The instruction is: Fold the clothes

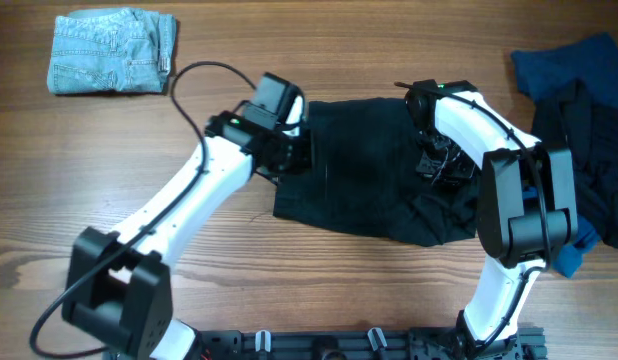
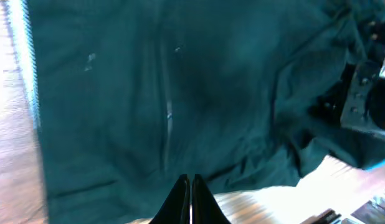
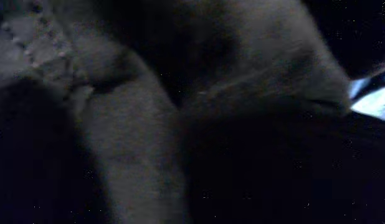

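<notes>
"Denim shorts (image 1: 114,52) top left, folded, done?"
"Yep. Black shorts (image 1: 369,185) mid-table, rumpled, not folded yet; dark pile (image 1: 584,120) far right unfolded too"
"Grippers?"
"Left gripper (image 2: 191,186) pressed together at the shorts' left edge, right gripper (image 1: 436,162) closed too, down in the cloth; can't tell what either pinches"

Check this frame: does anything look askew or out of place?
The black fabric shorts at centre lie flat on their left half but bunch into creases by the right gripper. The heap of dark blue and black garments at the right edge is unfolded. Nothing looks damaged.
</notes>
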Motion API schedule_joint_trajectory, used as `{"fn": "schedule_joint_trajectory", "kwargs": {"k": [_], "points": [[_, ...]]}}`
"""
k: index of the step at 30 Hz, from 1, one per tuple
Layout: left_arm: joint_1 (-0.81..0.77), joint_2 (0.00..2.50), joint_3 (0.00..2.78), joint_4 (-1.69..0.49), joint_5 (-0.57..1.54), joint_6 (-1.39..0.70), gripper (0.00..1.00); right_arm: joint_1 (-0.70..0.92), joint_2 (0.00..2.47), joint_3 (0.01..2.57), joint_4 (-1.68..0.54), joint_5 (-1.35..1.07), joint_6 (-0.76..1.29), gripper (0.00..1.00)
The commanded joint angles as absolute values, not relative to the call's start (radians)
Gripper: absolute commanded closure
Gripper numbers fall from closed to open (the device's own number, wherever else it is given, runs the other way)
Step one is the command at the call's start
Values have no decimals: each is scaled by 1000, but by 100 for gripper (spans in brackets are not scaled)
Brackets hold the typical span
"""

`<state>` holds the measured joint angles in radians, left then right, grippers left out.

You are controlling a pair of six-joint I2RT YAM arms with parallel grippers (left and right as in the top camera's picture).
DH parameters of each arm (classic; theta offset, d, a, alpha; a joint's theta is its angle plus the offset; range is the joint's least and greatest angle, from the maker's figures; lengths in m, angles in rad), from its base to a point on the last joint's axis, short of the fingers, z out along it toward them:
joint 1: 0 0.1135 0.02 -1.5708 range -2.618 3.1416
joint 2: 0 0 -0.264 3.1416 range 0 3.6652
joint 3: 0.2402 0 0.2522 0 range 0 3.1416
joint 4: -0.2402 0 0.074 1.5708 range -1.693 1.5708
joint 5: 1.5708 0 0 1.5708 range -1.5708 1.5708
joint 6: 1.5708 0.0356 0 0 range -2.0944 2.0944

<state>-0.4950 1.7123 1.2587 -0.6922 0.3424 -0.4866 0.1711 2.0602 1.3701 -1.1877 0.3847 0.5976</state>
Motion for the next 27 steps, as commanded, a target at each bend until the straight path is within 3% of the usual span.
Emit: {"fn": "schedule_joint_trajectory", "kwargs": {"k": [1, 18, 27], "points": [[-493, 1814, 1257, -663, 383, -532, 96, 170, 2078, 1362, -1170, 305, 561, 94], [-466, 2083, 1257, -618, 315, -533, 96, 170, 2078, 1362, -1161, 261, 523, 96], [-302, 2096, 1257, -704, 112, -513, 96, 170, 2078, 1362, -1160, 287, 522, 96]]}}
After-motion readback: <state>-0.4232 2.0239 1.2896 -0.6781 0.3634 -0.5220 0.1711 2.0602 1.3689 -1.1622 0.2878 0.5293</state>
